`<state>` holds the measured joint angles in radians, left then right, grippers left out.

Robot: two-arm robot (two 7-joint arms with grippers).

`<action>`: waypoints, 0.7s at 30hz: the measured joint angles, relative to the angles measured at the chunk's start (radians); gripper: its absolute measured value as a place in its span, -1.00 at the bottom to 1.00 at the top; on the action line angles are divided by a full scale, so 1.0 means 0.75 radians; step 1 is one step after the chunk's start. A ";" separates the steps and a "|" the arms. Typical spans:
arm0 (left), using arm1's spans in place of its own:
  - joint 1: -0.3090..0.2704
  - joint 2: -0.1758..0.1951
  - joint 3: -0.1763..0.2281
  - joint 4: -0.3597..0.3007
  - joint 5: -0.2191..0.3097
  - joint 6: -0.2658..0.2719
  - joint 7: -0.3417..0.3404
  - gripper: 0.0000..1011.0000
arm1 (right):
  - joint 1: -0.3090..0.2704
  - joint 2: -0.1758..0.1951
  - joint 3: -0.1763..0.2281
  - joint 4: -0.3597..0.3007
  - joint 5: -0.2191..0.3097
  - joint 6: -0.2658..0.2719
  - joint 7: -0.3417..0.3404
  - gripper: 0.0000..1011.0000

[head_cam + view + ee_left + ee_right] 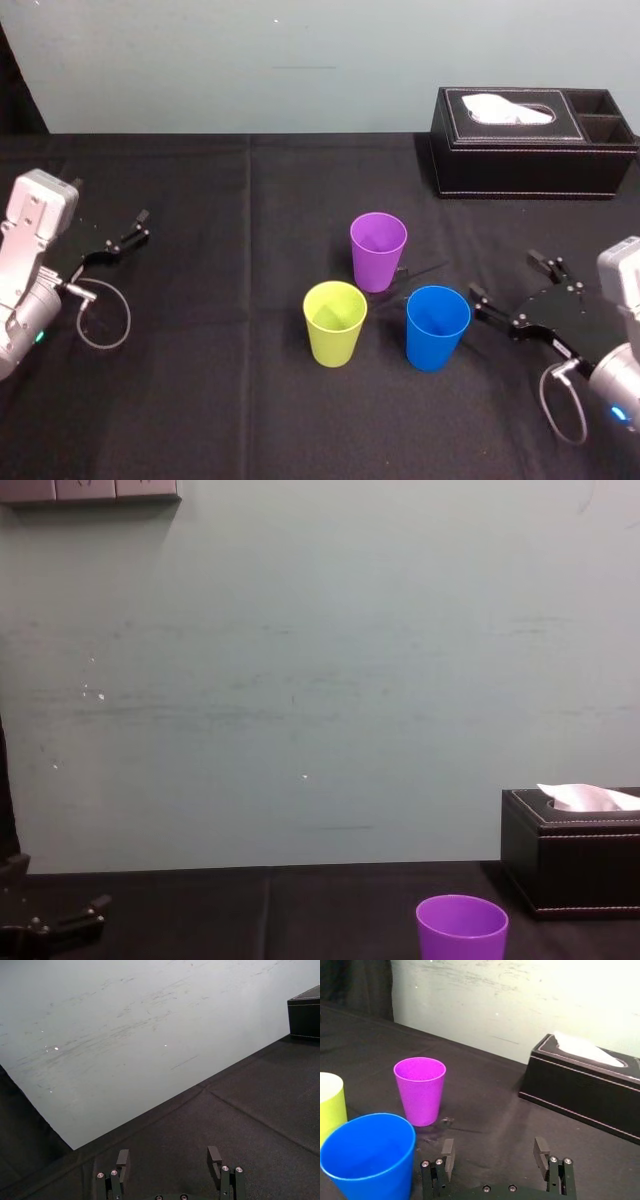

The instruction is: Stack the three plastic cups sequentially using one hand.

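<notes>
Though apart, tapered, seemingly plastic cups

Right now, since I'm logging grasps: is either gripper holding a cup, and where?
Nothing is held. The right gripper is open beside the blue cup; the left gripper is open, far left.

Right gripper jaws spread wide, nothing between them, sitting low over the black tablecloth. Blue cup is upright, just beside one finger, not gripped. Purple cup is upright farther out, apart from the blue one. Yellow-green cup is cut off at the frame edge, partly behind the blue cup; can't tell whether they touch. Black tissue box stands near the wall, white tissue sticking out.
</notes>
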<state>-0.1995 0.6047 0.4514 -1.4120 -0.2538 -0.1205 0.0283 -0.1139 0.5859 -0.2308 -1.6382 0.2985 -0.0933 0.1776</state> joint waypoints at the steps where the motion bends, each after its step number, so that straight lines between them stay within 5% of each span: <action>1: 0.000 0.000 0.000 0.000 0.000 0.000 0.000 1.00 | -0.009 0.003 0.014 -0.004 0.000 -0.007 0.005 0.98; 10: 0.000 0.000 0.000 0.000 0.000 0.000 0.000 1.00 | -0.102 0.049 0.113 -0.075 0.014 -0.007 0.031 0.98; 21: 0.000 0.000 0.000 0.000 0.000 0.000 0.000 1.00 | -0.393 0.136 0.308 -0.256 0.145 0.028 0.140 0.98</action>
<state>-0.1995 0.6047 0.4514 -1.4120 -0.2539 -0.1206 0.0283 -0.4086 0.6879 0.0003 -1.8302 0.4069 -0.0722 0.2825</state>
